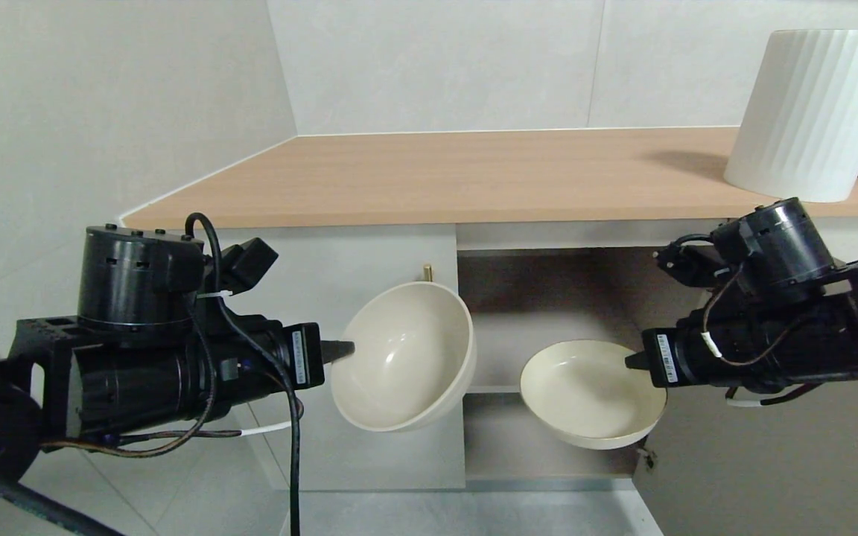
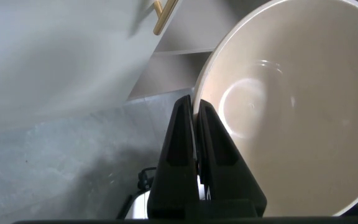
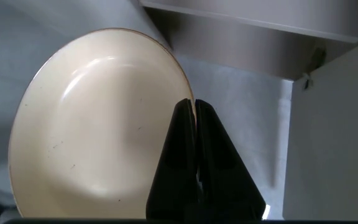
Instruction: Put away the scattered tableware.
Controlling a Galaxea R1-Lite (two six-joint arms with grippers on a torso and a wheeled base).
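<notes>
Nearest to us, the left gripper (image 1: 347,348) had its fingers (image 2: 180,140) pinched almost together on the rim of a deep cream bowl (image 1: 403,357), with one finger inside the rim and one outside. The bowl hung off the fingertips, tipped on its side with its hollow towards us. It was in front of a closed cupboard door (image 1: 369,260), and a small brass knob (image 1: 427,272) showed just above its upper rim. The right gripper (image 1: 628,361) was clamped the same way on the rim of a shallow cream dish (image 1: 585,394), which reached out from its fingertips, tilted, before the open cupboard (image 1: 548,298). Beyond both pairs of fingers we saw a shelf (image 1: 485,388) inside the cupboard. Above lay a wooden worktop (image 1: 474,175), and a white ribbed shade (image 1: 816,112) stood on it, above the right gripper. The opened door (image 1: 771,461) hung below that gripper
</notes>
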